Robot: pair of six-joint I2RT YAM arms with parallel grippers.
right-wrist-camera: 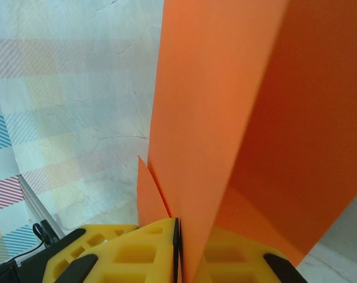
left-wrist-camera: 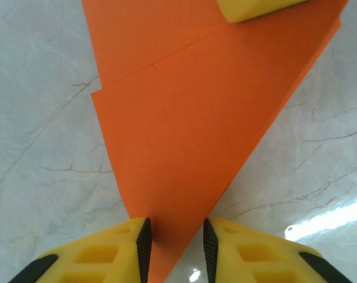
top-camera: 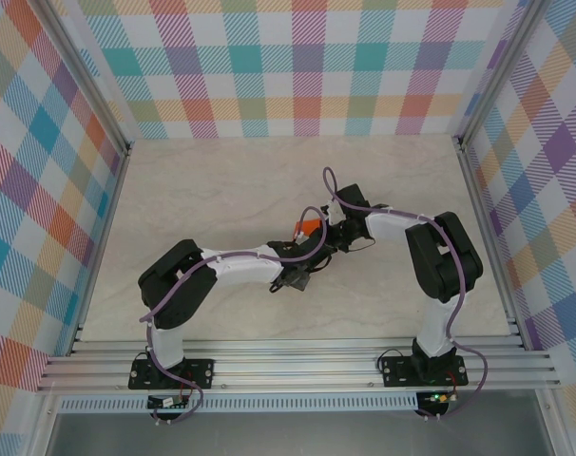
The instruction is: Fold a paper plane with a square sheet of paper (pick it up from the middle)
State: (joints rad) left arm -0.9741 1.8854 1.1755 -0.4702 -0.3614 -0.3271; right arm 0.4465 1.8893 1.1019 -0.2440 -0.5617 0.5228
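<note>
Paper plane (right-wrist-camera: 225, 118) clamped by right claw (right-wrist-camera: 177, 242), tip inside left claw (left-wrist-camera: 175, 239).

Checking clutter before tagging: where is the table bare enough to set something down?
The far half of the table, up to the back wall, is bare; so is the strip between left arm and left wall. The centre is crowded: there it meets the right arm at the square sheet of paper.

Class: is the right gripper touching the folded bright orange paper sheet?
Touching. In the right wrist view, the right gripper is shut on the folded bright orange paper sheet, whose lower edge disappears between its pressed-together jaws.
</note>
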